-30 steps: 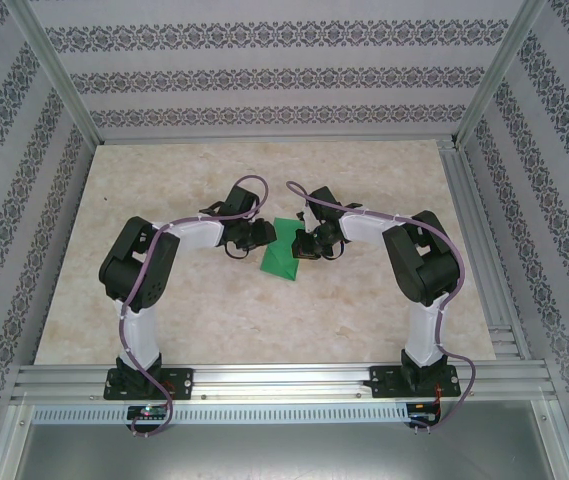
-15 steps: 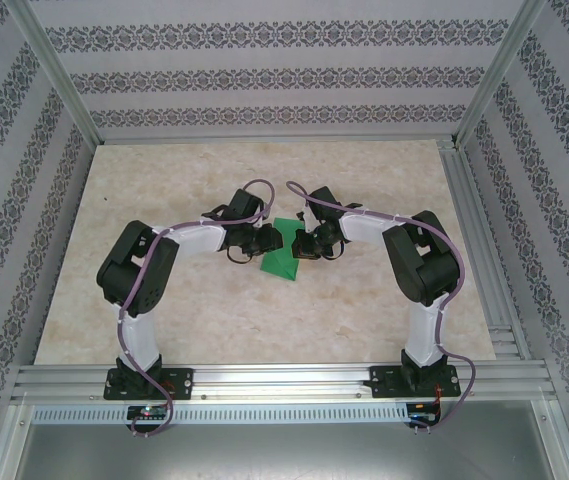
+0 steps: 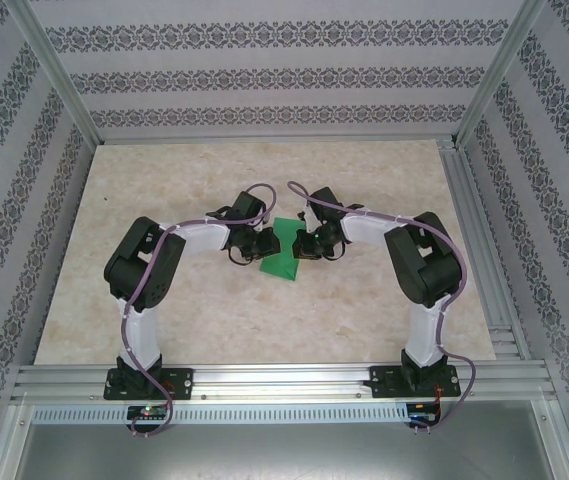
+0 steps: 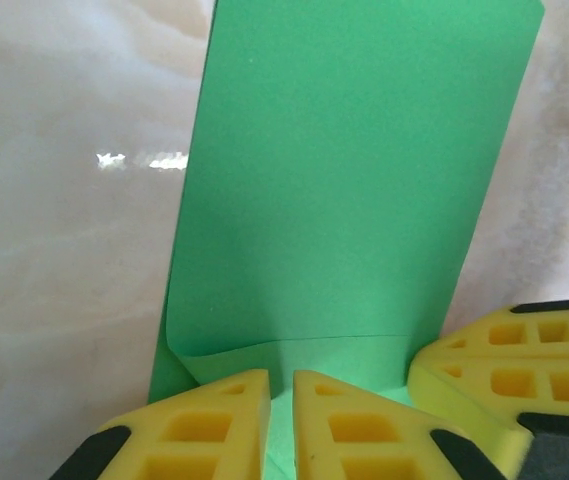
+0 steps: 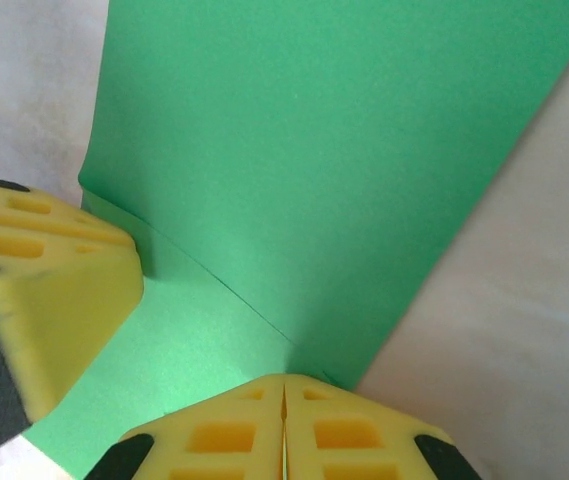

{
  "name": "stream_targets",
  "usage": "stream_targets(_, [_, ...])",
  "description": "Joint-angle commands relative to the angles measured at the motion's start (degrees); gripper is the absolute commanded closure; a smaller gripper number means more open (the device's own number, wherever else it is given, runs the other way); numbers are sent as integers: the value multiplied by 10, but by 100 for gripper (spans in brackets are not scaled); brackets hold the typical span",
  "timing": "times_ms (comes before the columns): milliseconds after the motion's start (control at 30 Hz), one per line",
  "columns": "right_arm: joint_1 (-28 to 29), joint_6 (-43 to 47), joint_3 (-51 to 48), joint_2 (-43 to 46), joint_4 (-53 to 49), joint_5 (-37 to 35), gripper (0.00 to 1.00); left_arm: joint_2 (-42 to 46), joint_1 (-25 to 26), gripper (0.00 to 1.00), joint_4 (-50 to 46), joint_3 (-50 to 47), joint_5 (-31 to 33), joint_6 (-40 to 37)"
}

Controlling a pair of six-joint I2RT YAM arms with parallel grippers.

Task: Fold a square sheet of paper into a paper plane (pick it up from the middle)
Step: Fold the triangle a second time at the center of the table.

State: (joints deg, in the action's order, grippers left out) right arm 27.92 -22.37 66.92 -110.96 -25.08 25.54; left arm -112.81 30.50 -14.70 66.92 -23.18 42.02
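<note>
Paper first: the square sheet of paper [image 3: 282, 252] is mid-table, folded over on itself with a flap curling up at one edge, sat right between both claws. Left gripper [image 4: 281, 380] has its yellow fingers nearly together, just a thin slit with green showing in it, tips at the flap's edge. Can't tell if it's actually pinching. Right gripper [image 5: 284, 388] is pressed fully together, tips touching the paper where a crease line ends; whether a layer is caught in there, no idea. The two claws sit just beside each other. Around it: marble-look table [image 3: 384, 180], patterned walls [image 3: 264, 80], aluminium rail [image 3: 284, 378] along the near edge.
</note>
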Motion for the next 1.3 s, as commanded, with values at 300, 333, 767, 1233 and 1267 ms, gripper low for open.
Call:
stream_targets(300, [28,12,-19,73,-6,23,89,-27,14,86,-55,2,36,-4])
stream_targets(333, [34,13,-20,70,-7,25,89,-26,14,86,-57,2,37,-3])
stream_targets(767, [67,22,5,13,-35,17,90,-29,17,88,-70,3,52,3])
stream_targets(1233, [69,31,15,-1,-72,-21,90,-29,17,88,-73,0,62,11])
stream_targets(1267, [69,31,16,1,-72,-21,89,-29,17,88,-73,0,63,11])
